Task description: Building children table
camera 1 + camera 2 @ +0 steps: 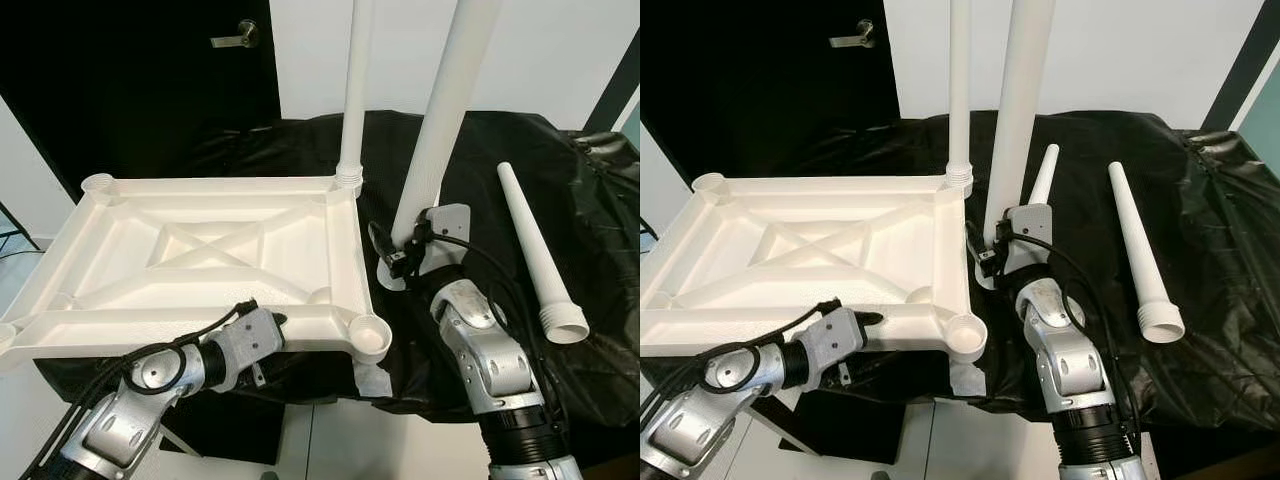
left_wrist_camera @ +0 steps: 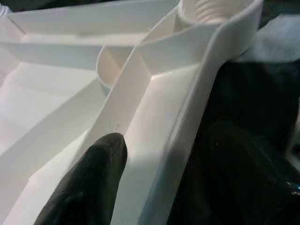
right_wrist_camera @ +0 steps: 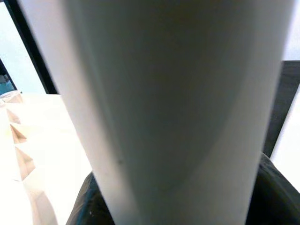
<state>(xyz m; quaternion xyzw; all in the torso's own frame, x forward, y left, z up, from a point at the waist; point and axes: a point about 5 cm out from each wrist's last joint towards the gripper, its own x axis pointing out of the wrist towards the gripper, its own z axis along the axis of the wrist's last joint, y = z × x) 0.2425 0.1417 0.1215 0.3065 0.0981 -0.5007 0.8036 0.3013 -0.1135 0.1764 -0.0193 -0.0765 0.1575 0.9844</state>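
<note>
Two claws: left claw (image 1: 268, 322) is open around tabletop's rim; right claw (image 1: 400, 250) holds leg (image 1: 445, 120).

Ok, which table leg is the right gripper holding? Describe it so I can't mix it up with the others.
Start at the upside-down white tabletop on the black-covered surface. Just off its right edge, the right gripper clamps the held leg upright near its base. Unlike the thinner-looking leg already standing in the far-right corner socket and the loose leg lying flat, this one stands outside any socket.
</note>
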